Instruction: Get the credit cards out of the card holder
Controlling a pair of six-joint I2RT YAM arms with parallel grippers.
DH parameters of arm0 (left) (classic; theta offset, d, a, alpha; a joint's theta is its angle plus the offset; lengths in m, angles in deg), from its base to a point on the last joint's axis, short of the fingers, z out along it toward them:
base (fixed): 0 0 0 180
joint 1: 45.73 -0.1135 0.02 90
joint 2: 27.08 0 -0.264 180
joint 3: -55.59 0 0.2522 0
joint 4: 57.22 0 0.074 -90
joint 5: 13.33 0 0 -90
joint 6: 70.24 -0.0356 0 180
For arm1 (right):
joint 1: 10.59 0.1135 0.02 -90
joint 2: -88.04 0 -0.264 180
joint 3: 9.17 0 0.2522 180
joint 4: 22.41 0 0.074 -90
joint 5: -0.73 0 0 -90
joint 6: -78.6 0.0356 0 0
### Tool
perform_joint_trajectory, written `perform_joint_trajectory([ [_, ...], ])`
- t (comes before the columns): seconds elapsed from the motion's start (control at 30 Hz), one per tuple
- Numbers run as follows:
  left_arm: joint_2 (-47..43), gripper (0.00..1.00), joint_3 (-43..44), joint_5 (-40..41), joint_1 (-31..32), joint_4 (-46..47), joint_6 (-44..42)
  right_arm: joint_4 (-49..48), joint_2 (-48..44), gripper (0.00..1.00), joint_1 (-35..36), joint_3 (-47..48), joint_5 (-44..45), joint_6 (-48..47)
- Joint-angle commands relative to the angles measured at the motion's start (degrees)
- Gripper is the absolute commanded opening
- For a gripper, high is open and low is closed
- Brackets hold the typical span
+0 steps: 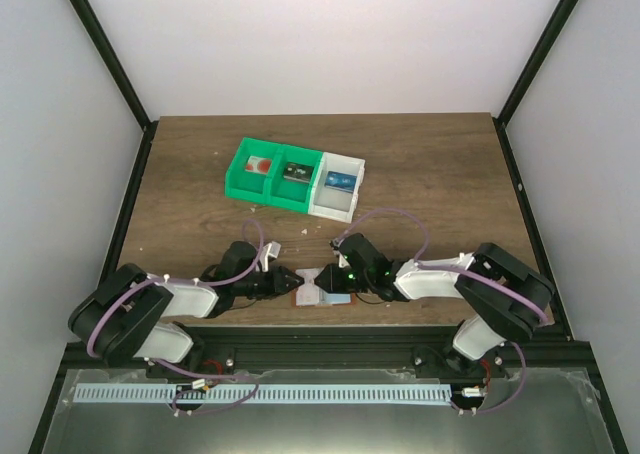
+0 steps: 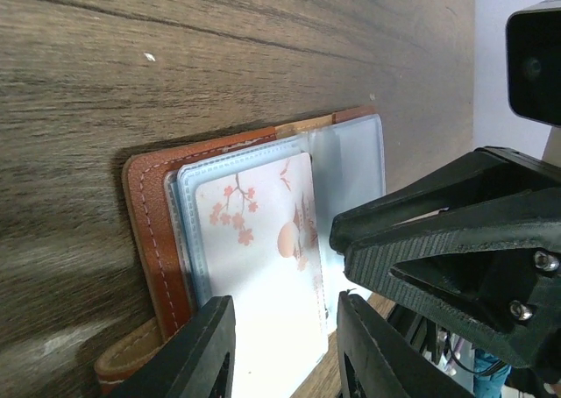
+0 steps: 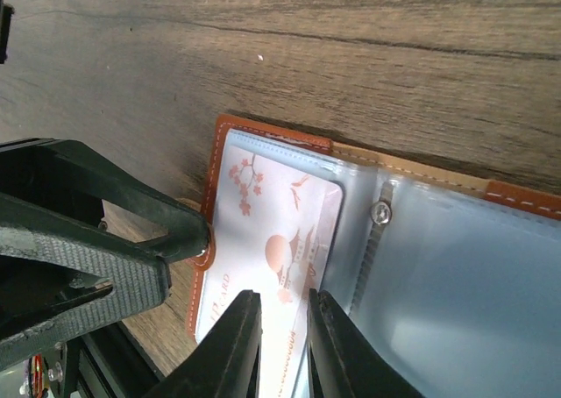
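Left claw (image 2: 285,306): jaws spread, straddling the near end of the pale pink card (image 2: 254,258), not visibly pinching it. Card holder (image 2: 145,231) lies open and flat on the counter (image 2: 263,56), right at its near edge, between the two claws. The card sits face up in the holder's left-side clear pocket; can't tell how much of it is out. Right claw (image 3: 283,297): jaws almost pressed together over the card's right edge and the pocket sleeve; can't tell if it pinches anything.

Risks, my read:
- The card is thin and lies flat, so the left jaws may close on nothing or skid off.
- If the right claw isn't really pinning the holder, a pull drags the whole thing off the near edge.
- The sleeve may come along with the card.
- The claws are nearly touching, so a bump is likely.

Card's long axis runs near-to-far, parallel to the fold; the near end looks like the free one. Holder's long axis runs left-right.
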Motion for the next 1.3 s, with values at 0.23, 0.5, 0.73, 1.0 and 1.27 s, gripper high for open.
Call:
perform_joint_trajectory([
  [0.23,1.5,0.37,0.8,0.0,0.3,-0.1,-1.0,-1.8,3.0,0.17,0.4,-0.3,-1.1,0.6],
  [0.5,1.6,0.39,1.8,1.0,0.2,-1.7,-2.6,-2.7,4.5,0.17,0.4,0.0,-1.8,0.8],
  [0.73,2.1,0.4,2.1,-0.5,0.2,-0.9,-1.9,-4.5,5.5,0.17,0.4,-0.3,-2.9,1.4],
  [1.0,4.6,0.42,3.7,-0.9,0.3,-0.6,-1.4,-7.1,7.1,0.17,0.4,-0.2,-4.7,2.0],
  [1.27,4.9,0.43,2.4,-1.3,0.4,1.7,0.0,-10.7,7.3,0.16,0.4,-1.8,-6.3,3.1],
])
